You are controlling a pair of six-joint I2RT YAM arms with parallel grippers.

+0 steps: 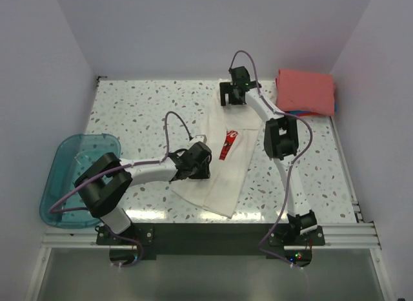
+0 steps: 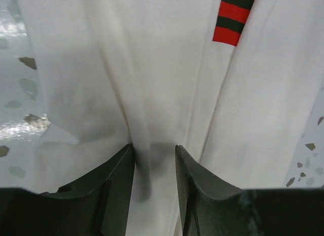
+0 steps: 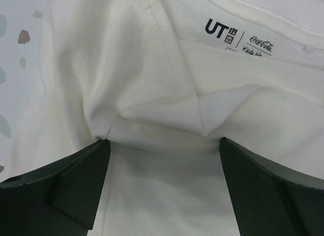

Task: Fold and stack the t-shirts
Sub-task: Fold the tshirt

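Cream-white cloth t-shirt with red chest print [image 1: 222, 178] lies as a long narrow strip mid-table, collar end far; my left gripper [image 2: 154, 147] is opening around a raised ridge of its cloth, letting it go; my right gripper [image 3: 164, 142] hangs over the collar end, jaws wide apart, holding nothing; folded coral-red t-shirt [image 1: 306, 88] sits at the far right corner on a blue edge [image 1: 300, 112], probably the stack's base.
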